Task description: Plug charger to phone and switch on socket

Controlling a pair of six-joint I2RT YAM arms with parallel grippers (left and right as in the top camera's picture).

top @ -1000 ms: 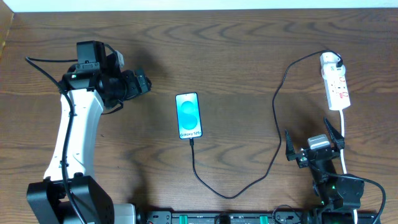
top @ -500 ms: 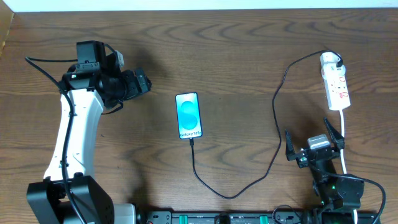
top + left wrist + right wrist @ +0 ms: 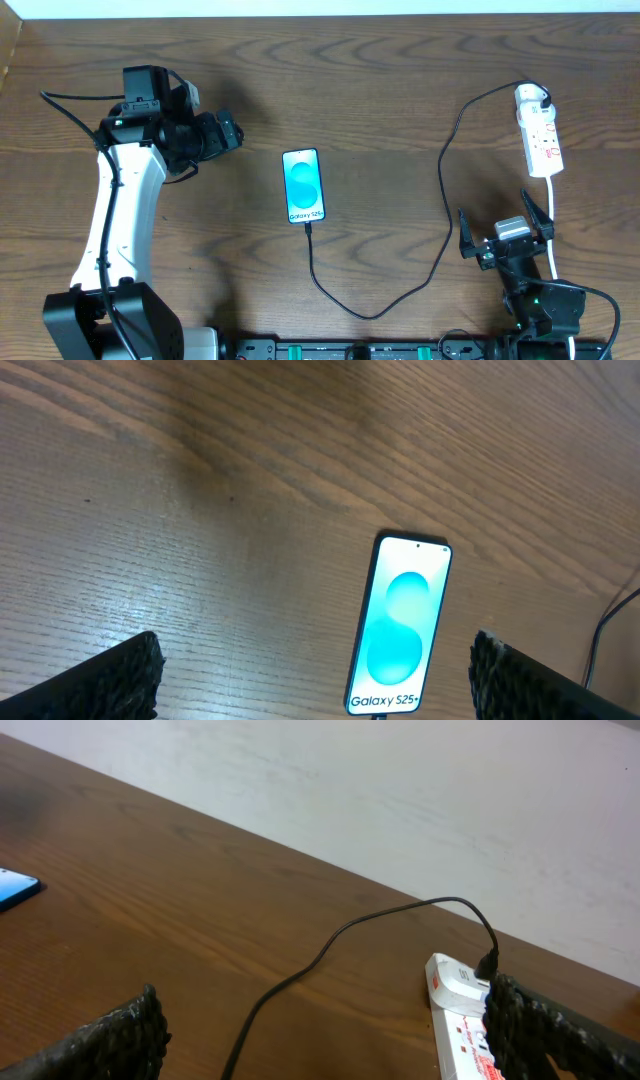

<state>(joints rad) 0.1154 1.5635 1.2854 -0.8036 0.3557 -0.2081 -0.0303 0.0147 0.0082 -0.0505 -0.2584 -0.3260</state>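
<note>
The phone (image 3: 304,186) lies flat mid-table, its screen lit blue-cyan; it also shows in the left wrist view (image 3: 398,626). The charger cable (image 3: 440,205) runs from the phone's near end in a loop to a black plug (image 3: 541,100) in the white socket strip (image 3: 538,134) at the far right. The connector tip (image 3: 308,226) sits at the phone's bottom edge. My left gripper (image 3: 236,134) is open and empty, left of the phone. My right gripper (image 3: 505,228) is open and empty, near the front right, below the socket (image 3: 462,1020). The cable (image 3: 330,945) lies between its fingers' view.
The socket's thick white cord (image 3: 553,225) runs down toward the right arm's base. A pale wall (image 3: 420,790) stands behind the table's far edge. The brown wooden table (image 3: 380,90) spans the view.
</note>
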